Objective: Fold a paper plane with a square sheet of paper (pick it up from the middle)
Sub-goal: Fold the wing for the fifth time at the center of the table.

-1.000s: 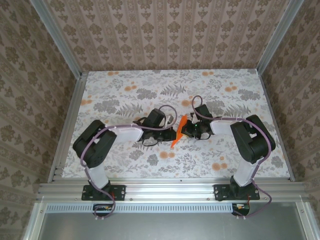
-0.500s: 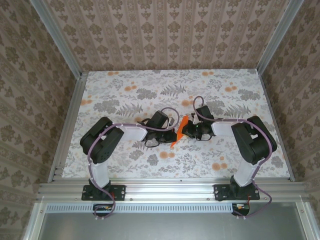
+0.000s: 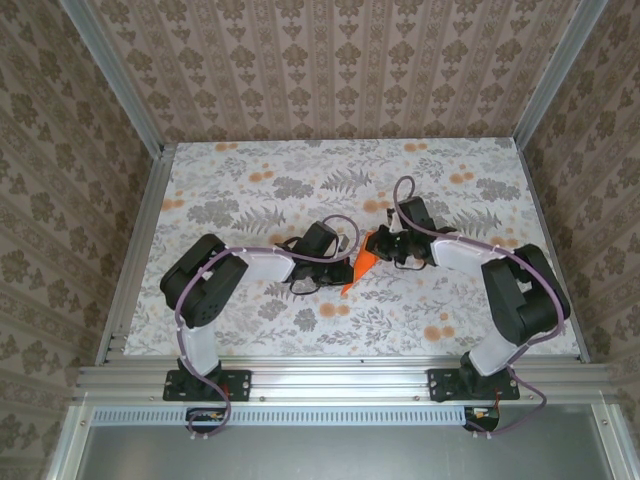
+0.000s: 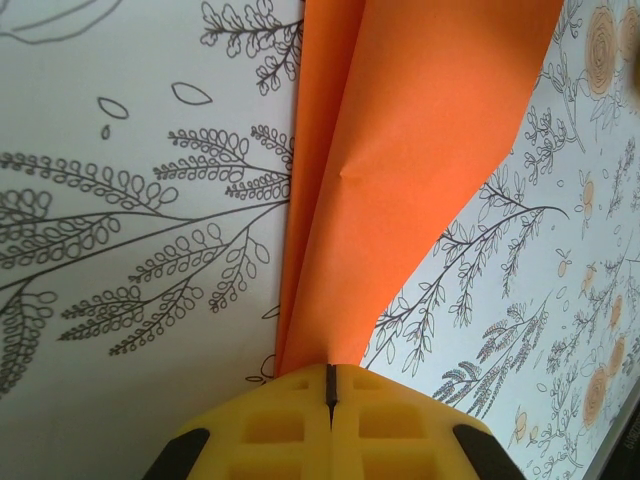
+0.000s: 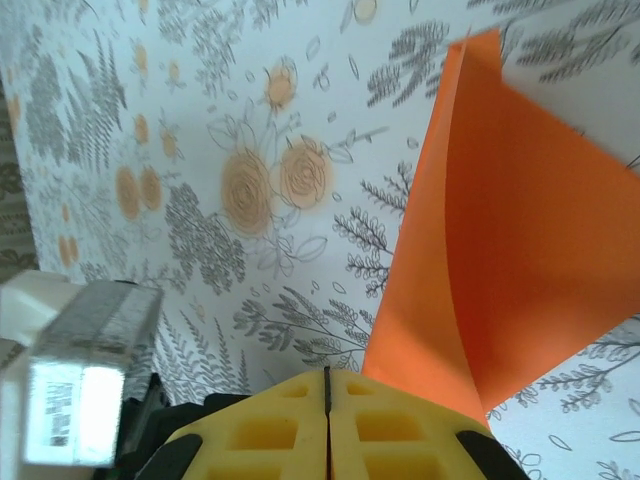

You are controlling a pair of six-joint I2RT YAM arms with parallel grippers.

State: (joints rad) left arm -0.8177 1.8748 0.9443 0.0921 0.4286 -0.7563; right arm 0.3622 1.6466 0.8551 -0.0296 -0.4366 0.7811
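With our left gripper [image 4: 330,378] pinching the folded square sheet of paper [image 4: 400,150] and right gripper empty above it, we should hold it steady, edges aligned.

Both arms reach in to mid-table, forearms low, wrists facing each other. Left gripper [image 3: 337,271] is closed, yellow pads [image 4: 275,430] flush, pinching the orange paper [image 3: 362,264] at its lower end. Right gripper [image 3: 381,250] is closed too, empty above the paper's upper part. Right elbow is out wide.
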